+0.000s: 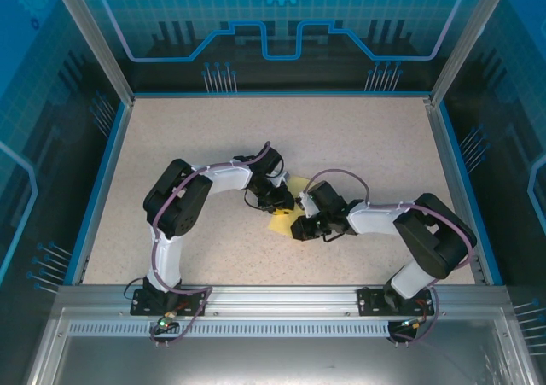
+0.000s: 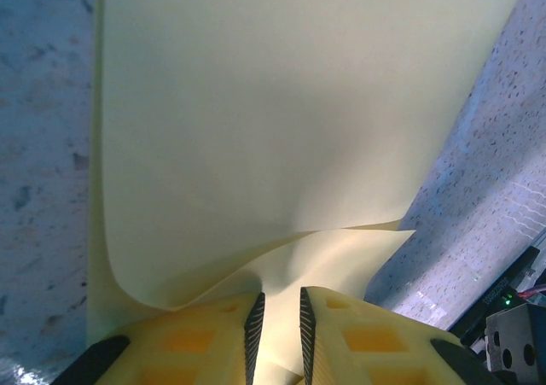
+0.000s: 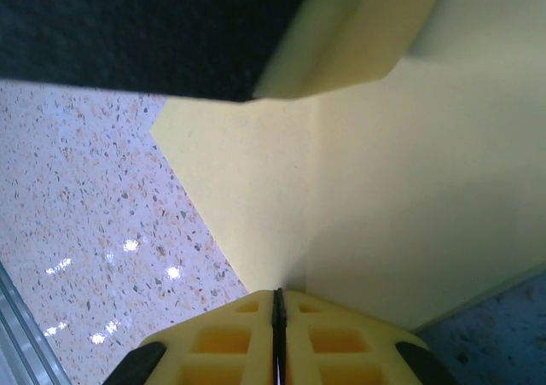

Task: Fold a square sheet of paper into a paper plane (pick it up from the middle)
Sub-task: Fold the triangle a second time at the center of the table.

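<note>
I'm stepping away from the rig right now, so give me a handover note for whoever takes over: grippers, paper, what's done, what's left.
Left gripper: jaws a slit apart, the thin pale-yellow square sheet of paper running between them; grip unclear.
Right gripper: shut on the sheet at a crease.
Sheet: mid-table on the speckled tabletop, between both grippers, partly lifted and curled.
Done: sheet picked up, one crease visible.
Left: remaining folds; no dart shape yet.
</note>
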